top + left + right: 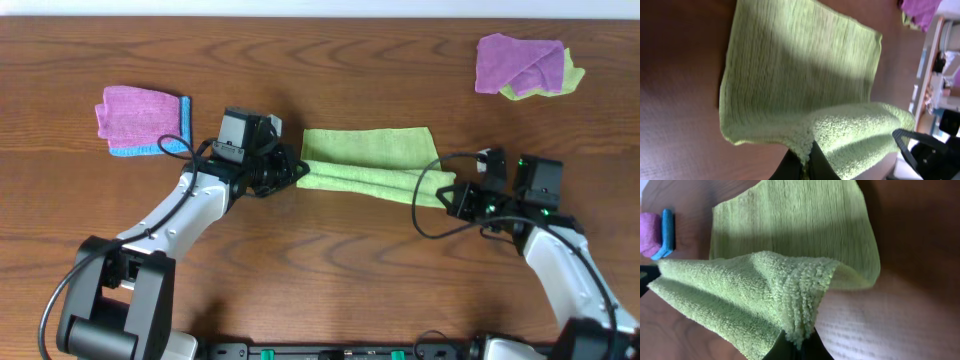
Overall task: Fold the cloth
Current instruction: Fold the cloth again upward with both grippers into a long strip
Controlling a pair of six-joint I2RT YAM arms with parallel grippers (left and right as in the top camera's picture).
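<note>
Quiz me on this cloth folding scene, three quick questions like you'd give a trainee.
1. True or false: the left gripper and right gripper are both shut on the lime-green cloth.
2. The purple-and-blue stack lies nearer which gripper? A left, B right.
3. Fill in: the crumpled pile in the far right corner has a ___ cloth on top.
Key: 1 true; 2 A; 3 purple.

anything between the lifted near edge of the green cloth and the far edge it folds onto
Nothing visible. The left gripper and right gripper pinch the cloth at its near corners, and its far half lies flat and bare.
</note>
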